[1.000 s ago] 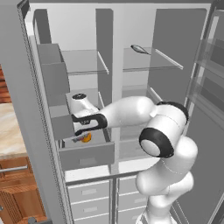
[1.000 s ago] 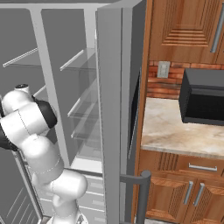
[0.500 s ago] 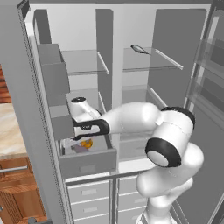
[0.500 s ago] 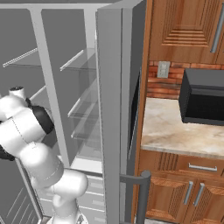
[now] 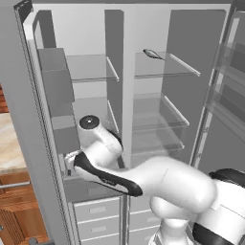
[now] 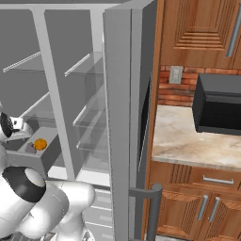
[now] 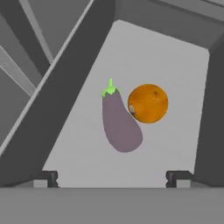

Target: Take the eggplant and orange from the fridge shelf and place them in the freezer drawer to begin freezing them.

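— Since the earlier frame your arm has swung lower and left, and your gripper (image 7: 112, 177) hangs over the freezer drawer (image 7: 175, 57), jaws wide and empty.

— Where's the produce?

— Hand view: eggplant (image 7: 120, 124) touching orange (image 7: 148, 103) on the drawer floor. Your risk is clipping a drawer wall when you pull away. Right base view shows the drawer standing open.

The eggplant (image 7: 120, 124) and orange (image 7: 148, 103) lie touching, side by side, inside the freezer drawer (image 7: 175, 65)

The orange (image 6: 40, 144) and the eggplant (image 6: 31, 148) lie touching inside the freezer drawer (image 6: 40, 160), near the centre of the hand view
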Controlling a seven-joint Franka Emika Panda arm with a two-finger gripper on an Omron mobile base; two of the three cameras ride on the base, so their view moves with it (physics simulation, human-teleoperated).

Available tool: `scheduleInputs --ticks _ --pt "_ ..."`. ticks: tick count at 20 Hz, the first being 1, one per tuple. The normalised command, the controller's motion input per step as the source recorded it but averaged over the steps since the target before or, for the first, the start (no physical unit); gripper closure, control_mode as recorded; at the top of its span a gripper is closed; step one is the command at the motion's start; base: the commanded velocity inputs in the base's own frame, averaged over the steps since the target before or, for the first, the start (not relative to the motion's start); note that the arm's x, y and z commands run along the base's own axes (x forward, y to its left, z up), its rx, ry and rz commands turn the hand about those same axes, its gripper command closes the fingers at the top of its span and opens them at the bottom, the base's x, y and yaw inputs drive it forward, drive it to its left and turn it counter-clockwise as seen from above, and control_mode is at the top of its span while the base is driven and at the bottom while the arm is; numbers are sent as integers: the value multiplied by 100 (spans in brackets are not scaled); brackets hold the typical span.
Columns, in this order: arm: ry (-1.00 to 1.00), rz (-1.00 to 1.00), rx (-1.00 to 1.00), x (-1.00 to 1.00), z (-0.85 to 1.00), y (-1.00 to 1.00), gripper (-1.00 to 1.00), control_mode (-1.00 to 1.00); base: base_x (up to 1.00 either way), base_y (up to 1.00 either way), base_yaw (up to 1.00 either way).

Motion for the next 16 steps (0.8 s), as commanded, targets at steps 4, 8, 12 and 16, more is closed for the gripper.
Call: scheduleInputs --ticks 4,8,12,16 --pt "-50 -10 18 -76 100 -26 -100 -100 0 0 0" --pt "-41 -1 36 -74 84 -86 -100 -100 0 0 0" --pt "-35 0 47 -72 43 -100 -100 -100 0 0 0" --pt "-25 -9 26 -51 23 -66 -100 -100 0 0 0"
